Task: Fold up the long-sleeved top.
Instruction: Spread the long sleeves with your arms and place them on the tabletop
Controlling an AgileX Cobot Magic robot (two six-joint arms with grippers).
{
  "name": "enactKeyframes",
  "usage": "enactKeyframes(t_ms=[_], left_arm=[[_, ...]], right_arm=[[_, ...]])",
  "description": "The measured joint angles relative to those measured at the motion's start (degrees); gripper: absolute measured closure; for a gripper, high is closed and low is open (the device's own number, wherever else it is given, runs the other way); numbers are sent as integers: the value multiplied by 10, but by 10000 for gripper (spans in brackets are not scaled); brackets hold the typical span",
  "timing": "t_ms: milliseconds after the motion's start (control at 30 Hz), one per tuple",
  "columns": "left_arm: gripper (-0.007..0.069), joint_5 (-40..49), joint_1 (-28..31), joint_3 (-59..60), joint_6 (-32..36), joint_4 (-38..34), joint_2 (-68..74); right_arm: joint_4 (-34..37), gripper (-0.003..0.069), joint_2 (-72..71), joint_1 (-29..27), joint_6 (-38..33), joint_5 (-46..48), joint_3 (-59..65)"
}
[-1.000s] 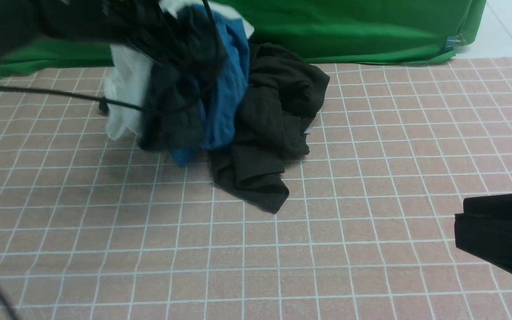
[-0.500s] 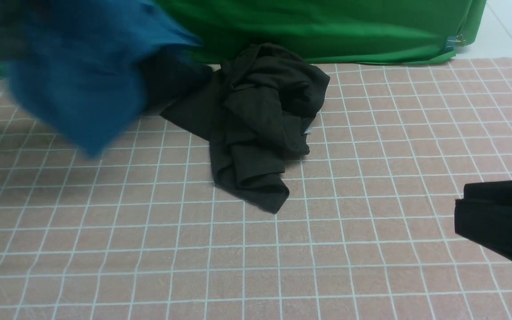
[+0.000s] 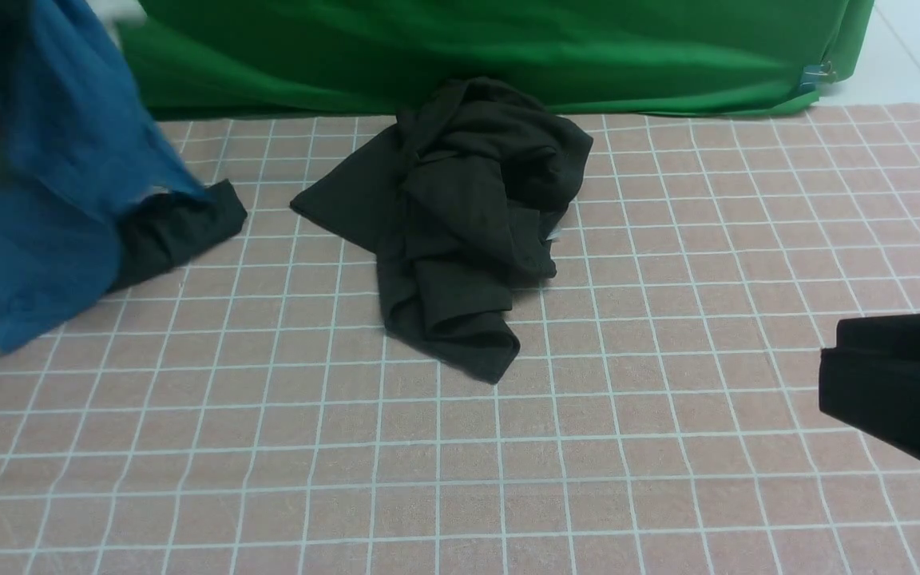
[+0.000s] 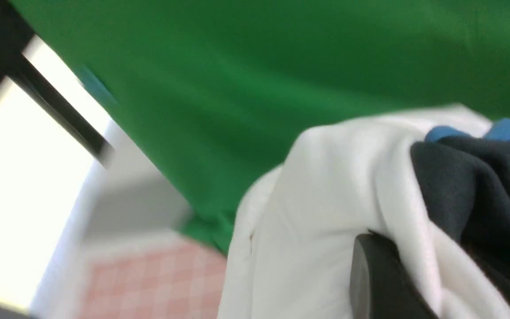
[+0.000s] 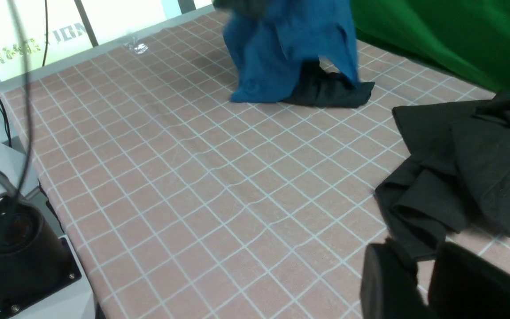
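Blue cloth (image 3: 37,200) and charcoal cloth (image 3: 180,228) are now swung off left, away from the heap, with the left pincer (image 4: 376,257) clamped on the white garment (image 4: 317,212) bunched with them. The long-sleeved top (image 3: 468,216) sits crumpled mid-worktop (image 3: 668,479), so I reckon no folding is done yet. The right pincer (image 5: 423,279) hangs empty and narrowly parted off to its right.

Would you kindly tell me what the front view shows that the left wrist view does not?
Only the front view shows the long-sleeved top, crumpled on the checked tablecloth, and the right arm at the edge. Only the left wrist view shows the left hand, one dark finger wrapped by the white garment it grips. Both show the blue cloth, a smaller dark cloth beside it, the tablecloth and the green backdrop.
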Motion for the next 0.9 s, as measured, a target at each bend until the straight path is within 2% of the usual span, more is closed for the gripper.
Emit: enactKeyframes(t_ms=[167,267,333,367,400,433,533,600,667,767,900], left_arm=[[463,55,0,0,-1,-1,53],[384,84,0,0,-4,-2,61],[267,93,0,0,-23,0,56],[258,93,0,0,-25,1,55],[176,95,0,0,-41,2,49],[125,97,0,0,-50,1,43],[0,105,0,0,-61,-24,15],[-38,107,0,0,-62,-49,-5],[-44,113,-4,0,-57,-83,-28],[-7,121,-21,0,-36,-104,-51],[211,164,-108,0,-20,-125,-78]], right_arm=[[0,481,0,0,0,0,0],[0,477,0,0,3,0,0],[0,473,0,0,14,-3,0],[0,473,0,0,14,-4,0],[0,469,0,0,15,-4,-1],[0,466,0,0,16,-4,-1],[0,459,0,0,28,-4,-1],[0,452,0,0,31,-3,-1],[-3,438,0,0,33,2,-1],[-19,421,0,0,39,17,-4],[-103,410,0,0,88,90,-30]])
